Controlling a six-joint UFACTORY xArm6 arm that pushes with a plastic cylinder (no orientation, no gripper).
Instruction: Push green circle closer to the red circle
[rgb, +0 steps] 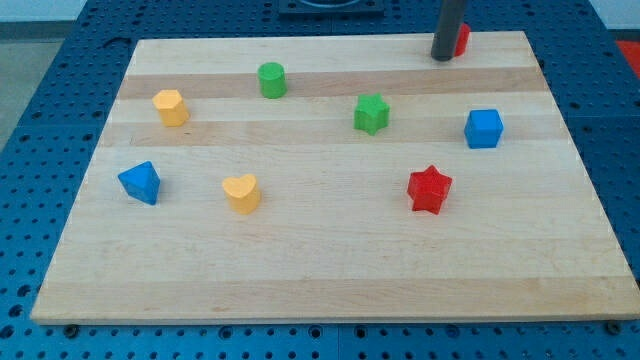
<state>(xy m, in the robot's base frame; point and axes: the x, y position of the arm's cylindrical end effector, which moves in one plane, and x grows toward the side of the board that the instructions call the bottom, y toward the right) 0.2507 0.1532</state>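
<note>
1. Up near the far edge of the board, toward its right corner, my tip rests on the wood; it is a plain dark rod with nothing to open or close, and it holds nothing.
2. Just behind the rod on the view's right a red block peeks out, mostly hidden, so its shape cannot be made out; whether the tip touches it I cannot tell.
3. Well apart from the tip, the green circle stands in the far half of the board, left of centre.
4. Between those two, a little nearer the middle, sits a green star.
5. A blue cube is close to the right edge, and a red star lies nearer the front, right of centre.
6. On the left side, a yellow block sits near the left edge, a blue block lies nearer the front-left corner, and a yellow heart is just right of it.
7. All of it rests on a pale wooden board, which lies on a blue perforated table.
</note>
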